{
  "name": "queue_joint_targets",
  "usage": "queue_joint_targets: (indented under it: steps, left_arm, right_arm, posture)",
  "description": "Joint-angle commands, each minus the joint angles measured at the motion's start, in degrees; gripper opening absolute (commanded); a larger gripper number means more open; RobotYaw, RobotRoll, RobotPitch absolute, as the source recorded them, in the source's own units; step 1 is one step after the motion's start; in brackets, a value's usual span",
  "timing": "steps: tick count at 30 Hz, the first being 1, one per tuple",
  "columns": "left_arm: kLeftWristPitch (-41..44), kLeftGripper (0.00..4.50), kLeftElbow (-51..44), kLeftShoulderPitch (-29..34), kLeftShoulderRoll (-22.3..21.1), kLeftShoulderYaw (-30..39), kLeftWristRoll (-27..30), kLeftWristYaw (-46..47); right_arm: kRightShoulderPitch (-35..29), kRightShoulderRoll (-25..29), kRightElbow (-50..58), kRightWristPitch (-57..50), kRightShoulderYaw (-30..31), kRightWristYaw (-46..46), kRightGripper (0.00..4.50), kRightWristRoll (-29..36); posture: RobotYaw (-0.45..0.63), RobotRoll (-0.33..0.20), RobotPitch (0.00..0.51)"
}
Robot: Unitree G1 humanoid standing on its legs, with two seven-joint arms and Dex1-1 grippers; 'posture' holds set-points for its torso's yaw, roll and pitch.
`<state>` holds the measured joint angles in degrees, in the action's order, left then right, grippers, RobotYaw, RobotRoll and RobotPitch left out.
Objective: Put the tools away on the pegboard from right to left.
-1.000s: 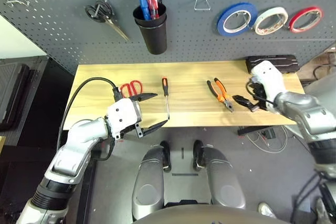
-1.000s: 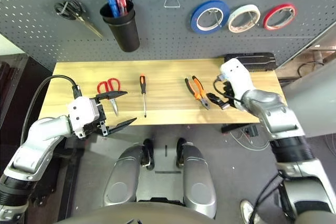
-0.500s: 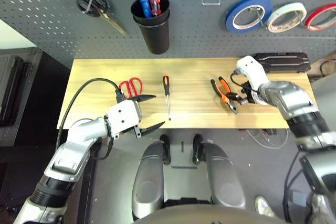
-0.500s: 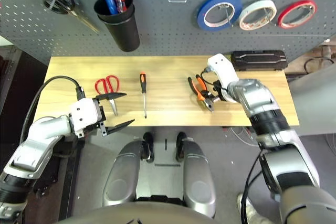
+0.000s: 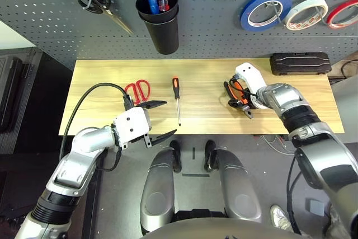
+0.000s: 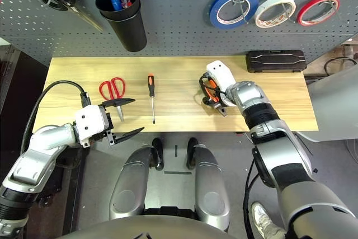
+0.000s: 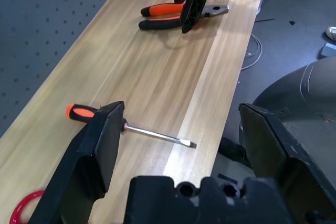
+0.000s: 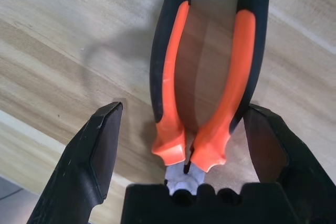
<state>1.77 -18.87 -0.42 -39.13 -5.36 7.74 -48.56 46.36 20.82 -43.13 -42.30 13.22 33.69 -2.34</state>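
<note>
Orange-and-black pliers (image 8: pixel 210 124), red-handled scissors (image 6: pixel 113 90) and slim screwdriver (image 6: pixel 151 94) lie on the tabletop (image 6: pixel 173 74).

1 light wooden tabletop (image 5: pixel 201 74) | dark grey floor (image 5: pixel 196 188) | white wall, left (image 5: pixel 12 38)

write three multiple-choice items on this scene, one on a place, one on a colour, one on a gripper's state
1. Where does the screwdriver lie?
a) right of the pliers
b) between the red-handled scissors and the pliers
c) in the black cup
2. What colour is the leftmost tape roll on the pegboard?
a) blue
b) white
c) red
3. How is the right gripper?
a) shut on the pliers
b) shut on nothing
c) open around the pliers

1 b: the screwdriver has the red-handled scissors to its left, the pliers to its right.
2 a: the blue roll hangs left of the white one.
3 c: the right gripper's fingers stand apart, the pliers between them.
</note>
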Motion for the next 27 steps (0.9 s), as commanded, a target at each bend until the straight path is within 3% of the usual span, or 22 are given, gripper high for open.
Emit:
queue_joint_targets:
  steps: [1, 3, 6, 13, 20, 27]
  left_arm:
    - [0.8, 4.5, -1.2, 1.0, 0.0, -0.5, -0.1, 0.1]
    - [0.9, 4.5, -1.1, 0.7, 0.2, -0.7, -0.2, 0.2]
    - [1.5, 4.5, -1.7, 0.6, 0.4, -0.7, 0.2, 0.4]
    - [0.9, 4.5, -0.8, 0.1, 0.8, -0.6, 0.2, 0.8]
    - [1.5, 4.5, -2.5, -1.1, 2.2, 1.6, 2.5, 2.2]
    - [5.7, 4.5, -7.4, -2.5, 3.4, 5.5, 7.6, 4.4]
  right_arm:
    - [-1.7, -1.6, -6.1, 1.1, 1.2, -1.9, 4.3, -2.1]
    - [-1.1, -2.0, -7.4, 1.7, 0.9, -2.3, 3.85, -2.7]
    - [-0.4, -1.9, -7.6, 1.8, 0.6, -2.1, 2.78, -3.3]
    - [-4.0, 1.7, 3.2, 3.7, -0.1, -0.7, 2.77, -3.8]
    - [-15.4, 6.8, 28.9, 6.7, -7.2, -0.7, 2.77, 0.3]
    - [-25.0, 8.9, 43.7, 20.9, -13.7, -0.4, 2.77, 4.1]
  posture:
    - [0.14, 0.0, 0.412]
    - [0.14, 0.0, 0.41]
    - [0.14, 0.0, 0.406]
    - [0.15, 0.0, 0.372]
    - [0.15, 0.0, 0.316]
    - [0.15, 0.0, 0.257]
